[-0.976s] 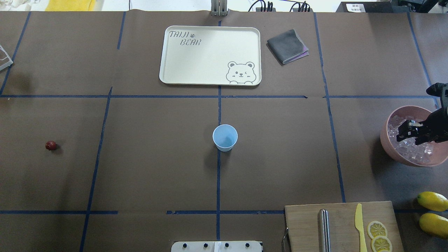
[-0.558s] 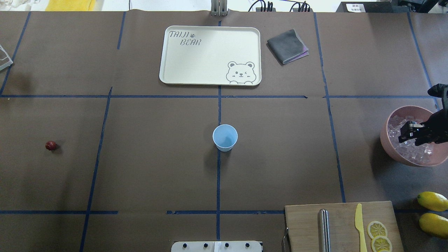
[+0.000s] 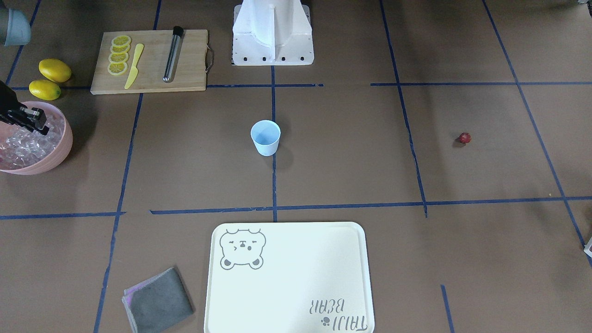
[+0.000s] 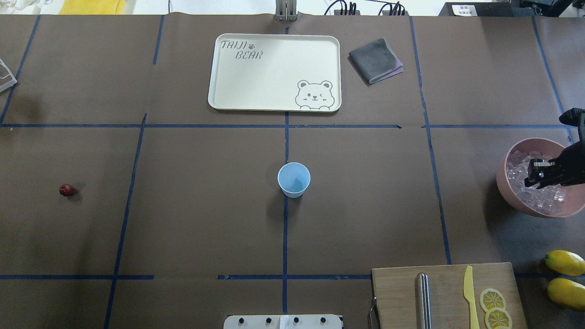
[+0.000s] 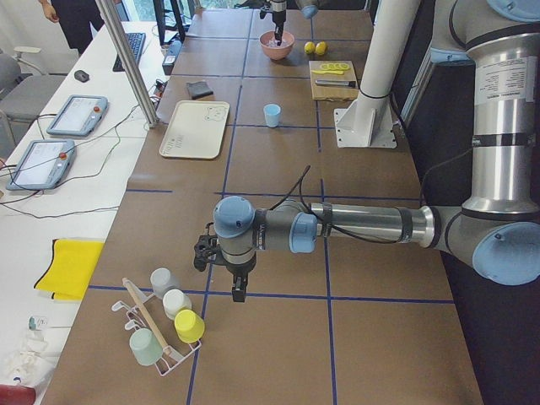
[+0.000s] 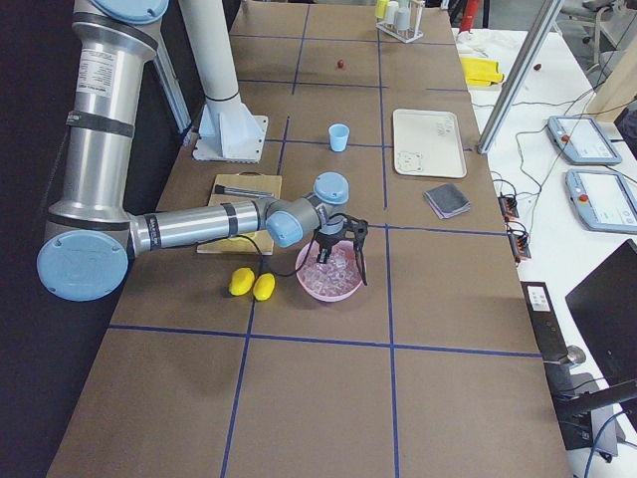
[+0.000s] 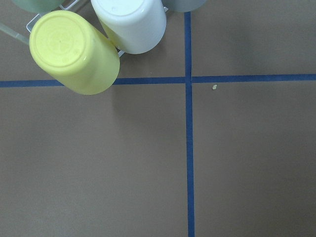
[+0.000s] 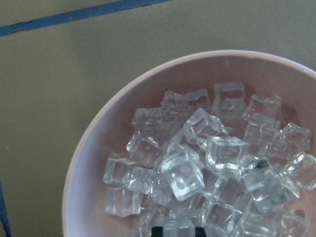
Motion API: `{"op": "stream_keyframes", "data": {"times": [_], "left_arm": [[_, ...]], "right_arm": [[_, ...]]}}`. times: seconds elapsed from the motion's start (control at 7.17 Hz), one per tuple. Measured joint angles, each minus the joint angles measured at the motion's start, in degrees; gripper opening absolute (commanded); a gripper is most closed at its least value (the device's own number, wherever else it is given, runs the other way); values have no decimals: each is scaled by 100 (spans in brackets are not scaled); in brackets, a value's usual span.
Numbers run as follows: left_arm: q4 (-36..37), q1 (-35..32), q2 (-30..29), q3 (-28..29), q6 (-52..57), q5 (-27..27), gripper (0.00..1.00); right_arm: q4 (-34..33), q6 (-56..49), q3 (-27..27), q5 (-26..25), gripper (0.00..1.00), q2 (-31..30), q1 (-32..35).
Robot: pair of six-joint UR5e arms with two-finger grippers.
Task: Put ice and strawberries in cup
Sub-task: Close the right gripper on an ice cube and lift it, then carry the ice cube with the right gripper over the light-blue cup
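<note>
Robot-side edge, on its right: cutting board [image 4: 443,292] carrying a metal rod [image 4: 423,299], a yellow knife [image 4: 469,292] and lemon slices [image 4: 492,299]. Two whole lemons [image 4: 565,262] sit just beside the board, toward the table end. Mid-table: cup [image 4: 294,179] upright, mouth up, sitting on the centre tape line. The strawberry [image 4: 66,190] lies alone on the brown paper, far toward the robot's left and well apart from the cup. At the opposite end, robot's right, the pink bowl [image 4: 505,186] holds a heap of ice [image 8: 197,163]. The right gripper [image 4: 534,175] is over the bowl, tips pointing down at the cubes, fingers apart. Its wrist cam shows two dark fingertips at the bottom edge with a cube between them. The left gripper [image 5: 224,270] hangs over bare table at the left end, near a rack [image 5: 169,325] of upturned cups. It shows only in the side view, so can't tell whether the fingers are apart or together. Far side: cream tray [image 4: 274,73] with a bear print, grey folded cloth [image 4: 375,60] just beside it.
</note>
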Motion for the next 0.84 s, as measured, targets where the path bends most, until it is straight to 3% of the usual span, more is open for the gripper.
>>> {"op": "stream_keyframes", "data": {"times": [0.56, 0.84], "left_arm": [[0, 0, 4, -12, -6, -1, 100], [-2, 0, 7, -39, -10, -4, 100]], "right_arm": [[-89, 274, 1045, 65, 3, -269, 179], [-98, 1377, 1166, 115, 3, 541, -46]]}}
